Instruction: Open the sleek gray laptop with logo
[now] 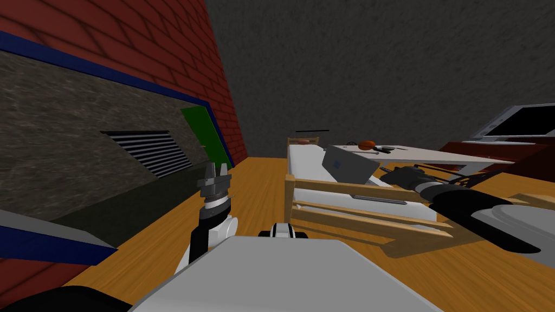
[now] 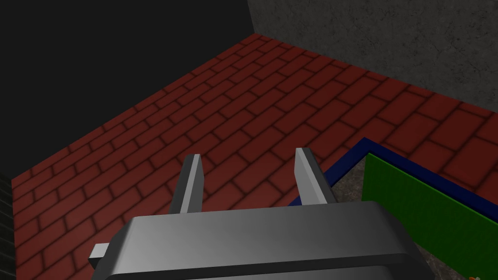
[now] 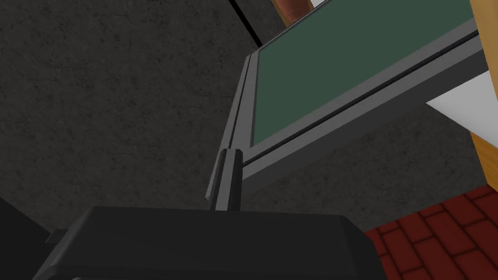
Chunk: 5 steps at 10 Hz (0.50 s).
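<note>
Grey flat-lidded laptop (image 1: 347, 165) stands ajar, right tool (image 3: 227, 153) pinched together at its corner, left tool (image 2: 248, 155) apart.

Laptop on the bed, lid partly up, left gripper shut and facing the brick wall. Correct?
One error: the left gripper is open, not shut, as the left wrist view shows. The rest holds: the laptop is on the bed with its lid partly up, and that gripper faces the brick wall.
</note>
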Available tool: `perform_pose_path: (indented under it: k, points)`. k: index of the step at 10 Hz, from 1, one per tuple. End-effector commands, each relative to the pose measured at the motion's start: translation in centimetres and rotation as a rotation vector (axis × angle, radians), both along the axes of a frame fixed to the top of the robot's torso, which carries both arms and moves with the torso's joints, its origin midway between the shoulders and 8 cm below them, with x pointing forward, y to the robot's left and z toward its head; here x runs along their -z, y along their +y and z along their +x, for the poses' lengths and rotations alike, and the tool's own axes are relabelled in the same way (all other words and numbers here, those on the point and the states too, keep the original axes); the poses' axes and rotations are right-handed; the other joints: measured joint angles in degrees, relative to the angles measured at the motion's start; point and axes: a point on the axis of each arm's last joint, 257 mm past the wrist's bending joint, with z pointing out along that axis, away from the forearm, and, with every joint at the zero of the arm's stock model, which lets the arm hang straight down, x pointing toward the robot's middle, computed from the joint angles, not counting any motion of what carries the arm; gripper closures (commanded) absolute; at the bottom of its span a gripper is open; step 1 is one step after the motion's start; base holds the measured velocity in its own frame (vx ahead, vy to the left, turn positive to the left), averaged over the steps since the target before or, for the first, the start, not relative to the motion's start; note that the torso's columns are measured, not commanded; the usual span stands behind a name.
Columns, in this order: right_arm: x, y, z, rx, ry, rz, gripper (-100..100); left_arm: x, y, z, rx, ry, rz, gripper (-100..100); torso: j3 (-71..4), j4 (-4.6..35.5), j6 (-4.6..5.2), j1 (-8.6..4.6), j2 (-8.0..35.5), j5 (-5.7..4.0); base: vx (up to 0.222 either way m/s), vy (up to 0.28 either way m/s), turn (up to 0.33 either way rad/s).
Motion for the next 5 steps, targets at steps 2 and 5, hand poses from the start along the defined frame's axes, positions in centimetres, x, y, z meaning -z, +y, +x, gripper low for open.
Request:
perform_pose_path:
  k: [2, 5]
  points:
    - [0.55, -0.69, 0.05, 0.003, -0.014, 0.147, 100, 0.00, 0.00, 0.00, 0.000, 0.000, 0.000, 0, 0.0, 0.0, 0.00, 0.26, 0.0, 0.07, -0.036, -0.116, 0.018]
    - [0.90, -1.26, 0.10, 0.006, -0.030, 0.262, 100, 0.00, 0.00, 0.00, 0.000, 0.000, 0.000, 0, 0.0, 0.0, 0.00, 0.38, 0.0, 0.12, -0.023, -0.096, 0.017]
